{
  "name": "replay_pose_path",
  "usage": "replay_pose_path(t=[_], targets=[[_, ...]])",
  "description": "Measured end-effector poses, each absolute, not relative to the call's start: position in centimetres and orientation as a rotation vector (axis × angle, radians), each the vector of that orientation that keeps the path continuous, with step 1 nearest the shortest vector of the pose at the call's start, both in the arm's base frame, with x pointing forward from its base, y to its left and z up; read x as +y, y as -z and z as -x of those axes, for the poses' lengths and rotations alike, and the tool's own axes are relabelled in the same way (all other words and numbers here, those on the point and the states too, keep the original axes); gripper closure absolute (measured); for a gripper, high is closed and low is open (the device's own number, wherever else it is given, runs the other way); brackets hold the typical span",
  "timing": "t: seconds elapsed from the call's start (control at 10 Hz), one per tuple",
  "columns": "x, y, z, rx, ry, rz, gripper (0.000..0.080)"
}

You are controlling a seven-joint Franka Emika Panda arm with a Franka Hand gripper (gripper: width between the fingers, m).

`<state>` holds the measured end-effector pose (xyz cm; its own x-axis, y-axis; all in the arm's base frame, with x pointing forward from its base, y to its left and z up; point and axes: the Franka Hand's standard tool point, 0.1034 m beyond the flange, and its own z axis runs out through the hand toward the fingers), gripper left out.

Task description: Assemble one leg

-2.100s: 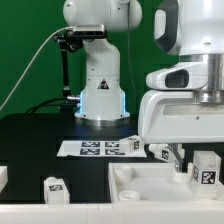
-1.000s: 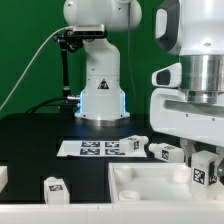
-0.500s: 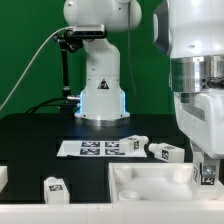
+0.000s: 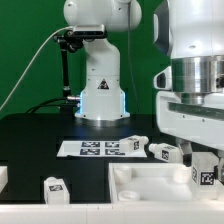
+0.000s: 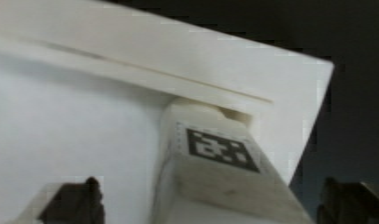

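Note:
A white stubby leg (image 5: pixel 218 160) with a black-and-white tag stands on the big white tray-like body (image 5: pixel 79 110). It lies between my gripper's (image 5: pixel 211 205) two dark fingertips (image 5: pixel 76 200). The jaws are open and stand clear of the leg on both sides. In the exterior view the same leg (image 4: pixel 207 173) stands at the right end of the body (image 4: pixel 150 188), under my gripper (image 4: pixel 203 158), whose fingers show below the hand.
Two more tagged legs (image 4: pixel 167 152) (image 4: pixel 136 144) lie behind the body. Another leg (image 4: pixel 52 186) lies at the front left. The marker board (image 4: pixel 95 148) lies in front of the robot base (image 4: pixel 100 95). The table is black.
The hand has turned and still sits over the rightmost leg. The legs and the body have not moved.

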<state>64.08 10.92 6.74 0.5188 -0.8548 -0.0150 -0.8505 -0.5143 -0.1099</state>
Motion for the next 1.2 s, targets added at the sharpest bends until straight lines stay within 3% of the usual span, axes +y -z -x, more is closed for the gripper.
replay_pose_path(t=[0.1, 0.6, 0.8, 1.0, 1.1, 1.2], targets=[[10.99, -6.75, -64.07, 1.395, 0.068, 2.700, 0.0158], [10.76, -6.75, -64.13, 0.995, 0.093, 2.880, 0.0151], [10.42, -6.68, -64.46, 0.375, 0.155, 3.060, 0.0151], [10.41, -6.68, -64.46, 0.455, 0.153, 3.046, 0.0159], [10.39, -6.68, -64.47, 0.457, 0.153, 3.046, 0.0372], [10.42, -6.68, -64.46, 0.534, 0.150, 3.030, 0.0372]])
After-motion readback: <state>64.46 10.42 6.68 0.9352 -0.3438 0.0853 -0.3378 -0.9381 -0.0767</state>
